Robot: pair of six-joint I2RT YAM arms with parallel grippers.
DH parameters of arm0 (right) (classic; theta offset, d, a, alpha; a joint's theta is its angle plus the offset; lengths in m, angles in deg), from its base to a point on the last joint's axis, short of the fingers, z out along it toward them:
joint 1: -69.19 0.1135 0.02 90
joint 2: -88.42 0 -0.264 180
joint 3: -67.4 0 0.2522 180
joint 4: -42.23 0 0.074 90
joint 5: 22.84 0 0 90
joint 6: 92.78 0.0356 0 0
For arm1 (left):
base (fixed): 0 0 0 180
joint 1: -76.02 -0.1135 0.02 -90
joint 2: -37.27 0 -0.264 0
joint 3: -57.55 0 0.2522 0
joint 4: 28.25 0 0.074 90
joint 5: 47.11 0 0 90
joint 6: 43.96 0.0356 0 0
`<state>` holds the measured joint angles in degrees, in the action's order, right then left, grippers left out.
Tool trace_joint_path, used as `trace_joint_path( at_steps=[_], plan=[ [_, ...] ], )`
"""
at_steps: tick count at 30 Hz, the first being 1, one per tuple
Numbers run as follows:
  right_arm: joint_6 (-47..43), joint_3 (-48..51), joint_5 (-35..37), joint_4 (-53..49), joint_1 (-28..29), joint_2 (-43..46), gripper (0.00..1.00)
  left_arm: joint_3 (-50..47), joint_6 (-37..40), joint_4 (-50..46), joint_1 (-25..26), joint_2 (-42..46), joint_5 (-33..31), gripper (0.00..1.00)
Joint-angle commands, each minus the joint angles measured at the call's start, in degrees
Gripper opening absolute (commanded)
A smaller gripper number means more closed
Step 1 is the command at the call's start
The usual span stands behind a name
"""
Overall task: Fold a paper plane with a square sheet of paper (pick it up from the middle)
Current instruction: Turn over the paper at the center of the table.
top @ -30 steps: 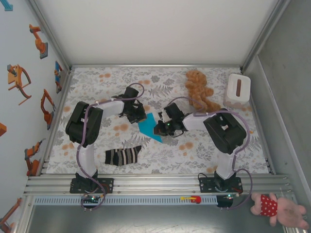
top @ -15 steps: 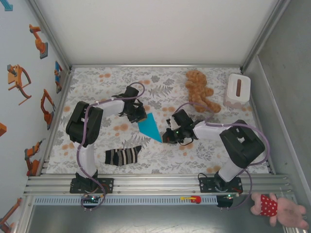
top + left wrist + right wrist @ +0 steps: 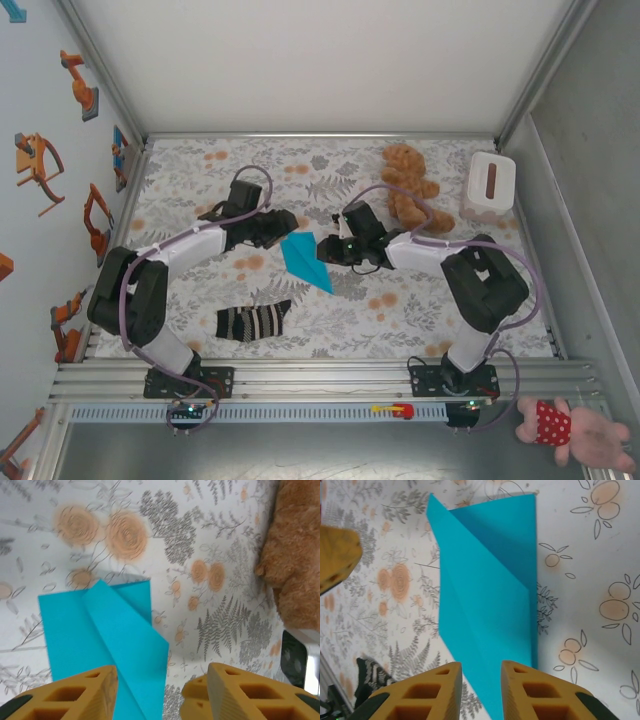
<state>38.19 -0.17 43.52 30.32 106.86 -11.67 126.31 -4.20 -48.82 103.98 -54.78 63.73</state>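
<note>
The left gripper (image 3: 285, 232) stands open and the right gripper (image 3: 324, 250) is parted by a narrow gap; neither grips anything. Between them the paper plane (image 3: 305, 262) lies flat on the table (image 3: 190, 170). Bare cloth spreads far-left, with a sock (image 3: 253, 321) near-left and a teddy bear (image 3: 408, 185) far-right.

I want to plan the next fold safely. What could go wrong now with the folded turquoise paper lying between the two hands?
1. The left hand and the right hand both stand open at the edges of the folded turquoise paper. A sideways move may drag it or undo its flaps.
2. The brown plush teddy bear lies close behind the right arm. A swing of that arm might knock it.
</note>
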Motion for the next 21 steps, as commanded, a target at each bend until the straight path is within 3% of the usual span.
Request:
trace_joint_path(
  at_steps=[1,9,21],
  plan=[
    [0.4,-1.4,1.4,0.2,-0.4,-0.9,0.27,-4.0,-4.4,4.3,0.3,0.6,1.2,0.53],
    [3.0,-0.3,2.9,1.6,-1.9,-0.3,0.28,-6.8,-10.0,12.6,1.5,-4.6,5.6,0.51],
    [3.9,0.3,3.2,2.2,-2.8,1.1,0.28,-4.9,-10.9,17.3,2.2,-10.8,8.9,0.48]
  ],
)
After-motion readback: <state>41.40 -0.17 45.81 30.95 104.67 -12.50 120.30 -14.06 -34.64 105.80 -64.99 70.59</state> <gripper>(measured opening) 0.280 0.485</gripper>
